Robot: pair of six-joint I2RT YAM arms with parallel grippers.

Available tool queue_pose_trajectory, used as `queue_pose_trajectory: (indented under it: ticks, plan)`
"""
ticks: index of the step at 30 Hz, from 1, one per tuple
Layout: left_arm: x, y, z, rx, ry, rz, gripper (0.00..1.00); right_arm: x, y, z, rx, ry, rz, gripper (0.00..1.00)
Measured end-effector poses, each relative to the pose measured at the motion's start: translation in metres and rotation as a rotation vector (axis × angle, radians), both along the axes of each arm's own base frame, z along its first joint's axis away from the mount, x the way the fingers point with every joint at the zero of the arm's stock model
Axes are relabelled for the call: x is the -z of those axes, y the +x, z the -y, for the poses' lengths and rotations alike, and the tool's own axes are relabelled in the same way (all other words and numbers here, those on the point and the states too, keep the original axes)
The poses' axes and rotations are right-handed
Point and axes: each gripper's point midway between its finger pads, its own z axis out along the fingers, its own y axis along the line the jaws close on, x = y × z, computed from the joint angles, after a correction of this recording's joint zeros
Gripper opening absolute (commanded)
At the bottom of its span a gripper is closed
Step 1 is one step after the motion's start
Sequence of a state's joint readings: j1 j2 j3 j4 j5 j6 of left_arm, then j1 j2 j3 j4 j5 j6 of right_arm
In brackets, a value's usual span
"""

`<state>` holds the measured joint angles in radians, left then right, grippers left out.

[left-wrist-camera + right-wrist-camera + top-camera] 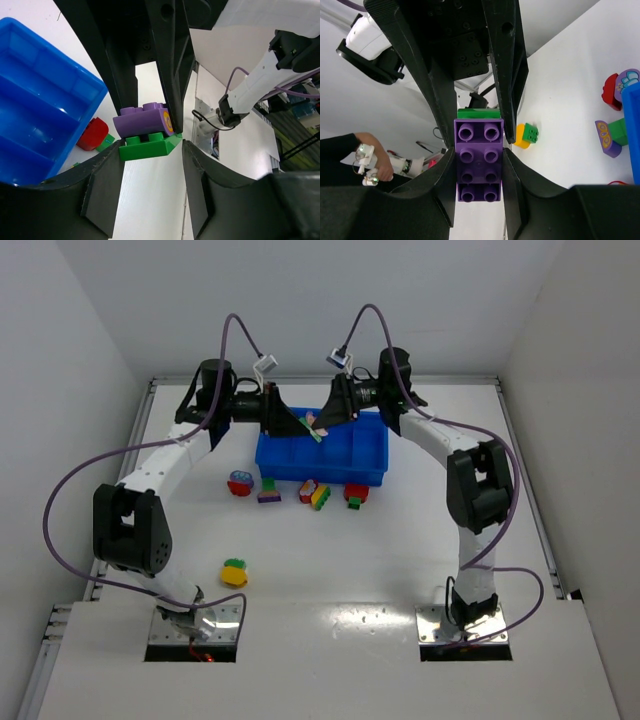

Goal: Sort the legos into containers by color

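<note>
Legos joined as one piece hang over the blue tray, far on the table, left gripper part open around the green brick, right gripper closed on the purple brick.

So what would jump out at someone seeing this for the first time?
Above the bright blue plastic tray, the left gripper and right gripper meet at one toy piece: the left is about to close on its green plastic brick, the right pinches its purple plastic brick. A row of colourful loose bricks lies on the white table in front of the tray, and one yellow-and-green piece sits alone, nearer the camera on the left.
</note>
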<state>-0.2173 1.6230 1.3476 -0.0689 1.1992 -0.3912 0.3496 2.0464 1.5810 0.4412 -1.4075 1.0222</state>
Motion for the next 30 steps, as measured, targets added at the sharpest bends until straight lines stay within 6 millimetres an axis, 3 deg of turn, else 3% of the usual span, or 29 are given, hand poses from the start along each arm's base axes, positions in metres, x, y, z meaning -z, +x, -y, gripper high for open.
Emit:
queue_pose_trajectory:
  ticks: [2, 5, 9, 16, 19, 24, 30]
  plan:
    - [0.0001, -0.0003, 0.0, 0.001, 0.0, -0.001, 0.56, -0.0002, -0.0009, 0.0004, -0.006, 0.001, 0.003, 0.0]
    - [-0.0009, -0.0008, 0.0002, 0.006, -0.004, 0.002, 0.69, -0.0002, -0.0011, 0.0005, -0.007, 0.001, 0.003, 0.0]
    - [-0.0033, -0.0008, 0.0008, 0.009, -0.011, 0.007, 0.69, 0.0, -0.0023, -0.0009, -0.011, 0.002, 0.004, 0.0]
    - [-0.0044, 0.0022, 0.002, 0.008, -0.022, -0.003, 0.41, -0.0015, -0.0059, -0.0016, -0.032, 0.01, 0.026, 0.0]
    - [-0.003, 0.0027, 0.0027, 0.013, -0.027, -0.023, 0.24, -0.0008, -0.0059, -0.0006, -0.035, 0.012, 0.034, 0.0]
    - [-0.0024, 0.0022, 0.0033, 0.023, -0.033, -0.033, 0.14, 0.0003, -0.0066, -0.0001, -0.039, 0.012, 0.034, 0.0]
    - [0.0005, 0.004, 0.0046, 0.02, -0.033, -0.028, 0.1, 0.0019, -0.0015, 0.0062, -0.021, 0.011, 0.032, 0.0]
